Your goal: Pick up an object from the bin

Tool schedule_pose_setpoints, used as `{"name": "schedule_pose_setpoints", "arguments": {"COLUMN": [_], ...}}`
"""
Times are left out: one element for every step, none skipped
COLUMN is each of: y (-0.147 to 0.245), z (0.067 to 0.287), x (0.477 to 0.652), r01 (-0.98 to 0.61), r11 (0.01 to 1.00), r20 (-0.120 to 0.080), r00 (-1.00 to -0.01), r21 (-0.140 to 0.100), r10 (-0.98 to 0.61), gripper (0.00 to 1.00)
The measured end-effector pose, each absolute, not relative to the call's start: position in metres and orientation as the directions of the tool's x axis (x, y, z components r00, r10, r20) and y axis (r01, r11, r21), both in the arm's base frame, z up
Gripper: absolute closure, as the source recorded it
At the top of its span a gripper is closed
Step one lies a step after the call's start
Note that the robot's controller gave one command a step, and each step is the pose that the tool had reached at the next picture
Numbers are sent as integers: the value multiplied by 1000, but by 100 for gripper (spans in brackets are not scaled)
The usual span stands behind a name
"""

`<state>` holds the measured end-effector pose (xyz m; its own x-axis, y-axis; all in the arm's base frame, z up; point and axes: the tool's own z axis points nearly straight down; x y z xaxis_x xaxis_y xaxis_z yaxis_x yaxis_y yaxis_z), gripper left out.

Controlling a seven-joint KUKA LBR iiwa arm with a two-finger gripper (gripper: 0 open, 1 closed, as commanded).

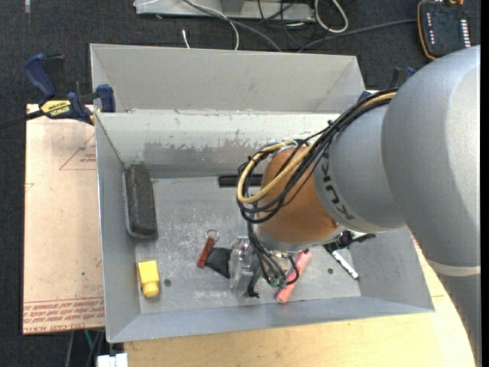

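Observation:
My gripper (247, 270) is low over the bin floor, near the middle of the front wall, under the orange wrist cover. A small black piece (221, 261) lies right against its left side. Just left of that lies a small red thing with a metal ring (205, 252). A pink marker (293, 274) lies slanted on the gripper's right side, partly under the cables. I cannot make out anything held in the gripper.
A long dark grey block (140, 201) lies along the left wall. A yellow piece (148, 277) sits in the front left corner. A black bar (233, 180) lies at the back wall. A black-and-white pen (344, 264) lies to the right.

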<state>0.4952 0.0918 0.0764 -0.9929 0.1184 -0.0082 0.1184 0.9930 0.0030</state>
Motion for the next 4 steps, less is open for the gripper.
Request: {"name": "schedule_pose_setpoints", "arguments": {"y": [53,74,51,66], "z": [71,71,72,71], "x": [486,492,491,492], "r01": [278,161,284,210], "r11": [961,987,959,978], "r20": [-6,-12,-8,-13], "r00": [-960,-987,-959,-977], "r21": [6,7,8,7], "r10": [278,161,284,211], "gripper": [100,100,100,100]}}
